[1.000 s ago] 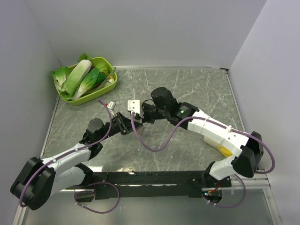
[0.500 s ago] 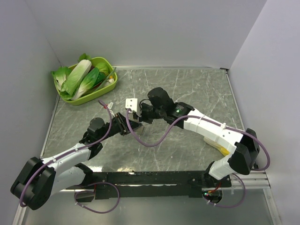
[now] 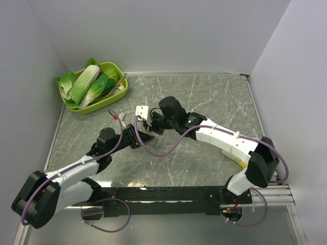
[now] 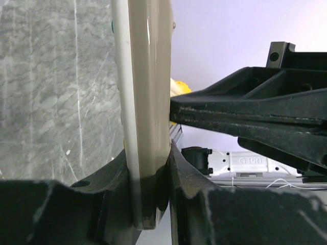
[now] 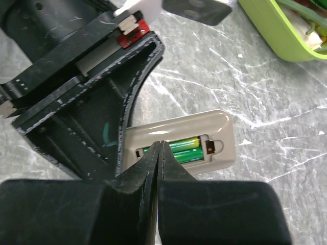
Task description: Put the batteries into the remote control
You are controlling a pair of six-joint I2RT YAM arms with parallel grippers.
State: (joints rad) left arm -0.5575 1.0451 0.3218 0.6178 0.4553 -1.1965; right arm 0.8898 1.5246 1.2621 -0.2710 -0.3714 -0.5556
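The right gripper point(image 5: 159, 145) has edged left and pinched shut, tips pressing the batteries point(image 5: 186, 146) seated in the remote control point(image 5: 219, 130), which the left gripper point(image 4: 149, 173) clamps, so loading looks nearly done.

The left arm point(image 3: 76, 171) and right arm point(image 3: 225, 140) share white shells and black joint housings. A thin purple cable point(image 3: 168, 152) loops along each. A small green light point(image 3: 189, 121) glows on the right arm. The right pincer point(image 5: 159, 153) has matte black, tapered fingers.
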